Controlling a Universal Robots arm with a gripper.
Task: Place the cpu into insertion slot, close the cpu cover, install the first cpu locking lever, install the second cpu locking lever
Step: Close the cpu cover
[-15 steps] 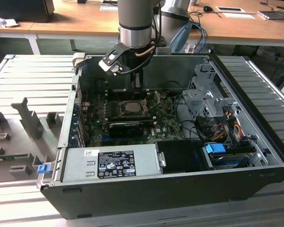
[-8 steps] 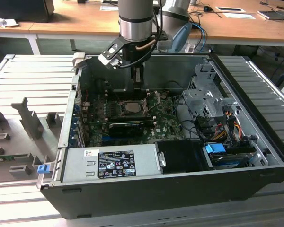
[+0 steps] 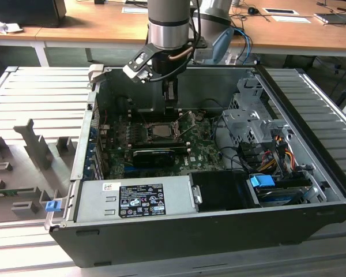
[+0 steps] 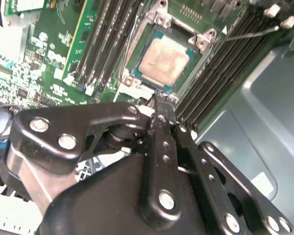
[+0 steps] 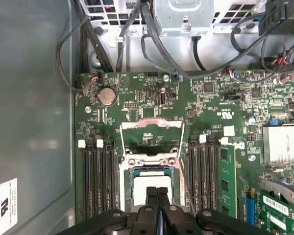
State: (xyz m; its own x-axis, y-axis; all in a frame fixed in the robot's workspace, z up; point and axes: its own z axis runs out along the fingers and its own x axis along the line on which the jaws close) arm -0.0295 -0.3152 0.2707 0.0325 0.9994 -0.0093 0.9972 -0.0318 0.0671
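Two black fingers (image 5: 152, 197) of the gripper (image 5: 158, 190), pressed flat together: jaws fully closed, nothing held between. Tips poised in the air, well above the insertion slot (image 5: 152, 162); touching nothing.

Next out, the cpu (image 5: 138, 188), lying flat inside the insertion slot. Looking straight down in the first wrist view, half hidden behind the closed tips. Looking aslant in the second wrist view, bare and whole (image 4: 161, 61), pale square top seated level within the silvery rim of the insertion slot (image 4: 204, 40), just past the gripper (image 4: 159, 105) and clear of the jaws.

Beyond the slot in the first wrist view, the cpu cover (image 5: 152, 122): tipped up open from the slot's far edge, green motherboard (image 5: 137, 88) visible through its square window. Not yet closed over the cpu. Rows of black memory sockets (image 5: 99, 181) flanking the slot on two sides; a round coin battery (image 5: 107, 96) beyond the cover. In the second wrist view, a thin wire lever (image 4: 250, 33) standing off one corner of the slot, across the memory sockets.

Farthest, from the exterior view: the arm (image 3: 168, 23) reaching down into the open computer case (image 3: 219, 236), gripper (image 3: 170, 108) above the insertion slot (image 3: 161, 130), a long black card (image 3: 153, 154) just beside the slot.
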